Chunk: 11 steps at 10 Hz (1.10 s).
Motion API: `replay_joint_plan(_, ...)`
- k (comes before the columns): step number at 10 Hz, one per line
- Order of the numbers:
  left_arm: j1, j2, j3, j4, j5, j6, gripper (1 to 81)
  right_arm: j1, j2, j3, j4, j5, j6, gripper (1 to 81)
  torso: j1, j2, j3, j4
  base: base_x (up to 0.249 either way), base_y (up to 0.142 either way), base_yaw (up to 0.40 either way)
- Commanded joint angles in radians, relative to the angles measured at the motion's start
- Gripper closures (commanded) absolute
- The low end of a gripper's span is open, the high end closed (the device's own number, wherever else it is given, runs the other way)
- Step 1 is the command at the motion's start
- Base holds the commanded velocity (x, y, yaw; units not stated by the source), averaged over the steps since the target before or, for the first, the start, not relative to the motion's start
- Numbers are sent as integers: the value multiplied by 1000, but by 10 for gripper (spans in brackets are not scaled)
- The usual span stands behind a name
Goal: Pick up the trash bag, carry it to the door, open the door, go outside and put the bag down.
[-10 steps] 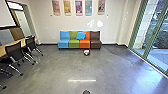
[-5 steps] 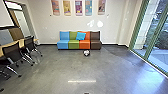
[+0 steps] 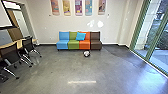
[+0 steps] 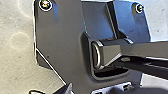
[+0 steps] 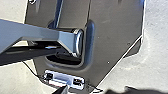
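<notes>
Through my head camera I'm looking across polished grey concrete [image 3: 75,65], smooth and faintly mottled, with a thin bright streak of light [image 3: 82,82] lying across it. Ahead, four blocky seats [image 3: 62,45] in blue, green, orange and brown stand in a row against the pale, flat wall [image 3: 45,32], a squarish blue cushion [image 3: 80,36] tilted against their backs. Just in front of the orange seat a small rounded white-and-black thing [image 3: 86,53] sits on the concrete; at this blur I can't say whether that is the trash bag, so I can't place the bag with certainty. Both my wrist cameras look down past my own wide, dull dark plate [image 4: 60,37] and the angular bar [image 4: 145,50] jointed to it, pale speckled floor beyond its edges. I can't tell whether the left claw [image 4: 100,90] is spread or closed, nor the right claw [image 5: 97,90], nor whether either grips anything. For room, I have a broad stretch of concrete running up to the seats, edged on my left by dark-backed chairs [image 3: 28,47] with shiny legs at a wood-toned table [image 3: 18,44], and on my right by tall glass panes [image 3: 160,37] in slim green frames [image 3: 139,25], their lower rail cutting diagonally across the floor
</notes>
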<state>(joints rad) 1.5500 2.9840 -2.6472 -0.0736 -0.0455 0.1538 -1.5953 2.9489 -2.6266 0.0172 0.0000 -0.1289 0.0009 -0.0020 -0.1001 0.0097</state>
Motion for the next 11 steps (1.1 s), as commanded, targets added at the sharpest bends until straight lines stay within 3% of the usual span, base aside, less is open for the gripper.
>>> replay_joint_plan(1,-27,6,3,6,62,4,10,27,-5,-1,-8,-67,-3,10,0,0,0,0,151,0,0)
replay_joint_plan(11,-27,12,3,6,62,4,10,28,1,-1,-3,-75,-1,10,0,0,0,0,164,0,0)
